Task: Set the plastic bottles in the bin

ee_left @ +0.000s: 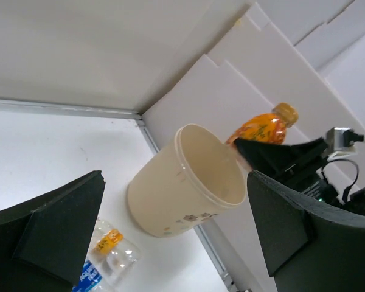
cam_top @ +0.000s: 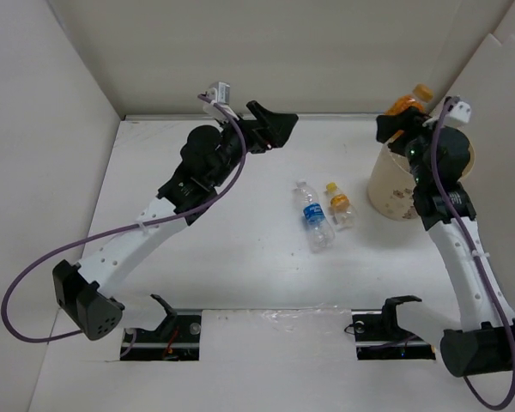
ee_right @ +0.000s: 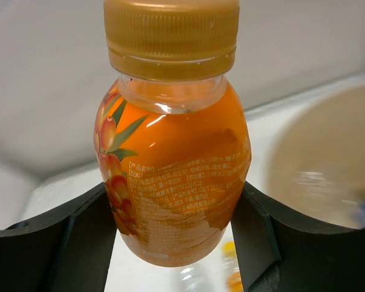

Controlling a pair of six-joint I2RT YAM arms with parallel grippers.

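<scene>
1. Right gripper is clamped on the orange-labelled bottle. The pads grip the lower body on both sides, with the bottle upright and its cap up.
2. The jaws are only as far apart as the bottle is wide, and there's no gap at either pad in the wrist view.
3. The bottle is held in the air at the bin. The right wrist view puts the bin mouth below and off to one side, so my read is that it sits over or near the rim, not centred.
4. Risk: letting go here could clip the rim and send the bottle down outside, against the back wall. The cause would be that offset.
5. Risk: the bottle looks empty, so it's likely light, but a drop onto the rim, or a nudge from the arm, could tip the light paper bin.
6. Blurred clear and blue shapes show inside the bin. They're probably bottles, but I can't confirm it.
7. On the table near the bin, a blue-labelled bottle and a yellow-capped bottle lie side by side, not yet binned.
8. Left gripper has its jaws wide apart and holds nothing. It's raised near the back wall, well clear of both bottles.
</scene>
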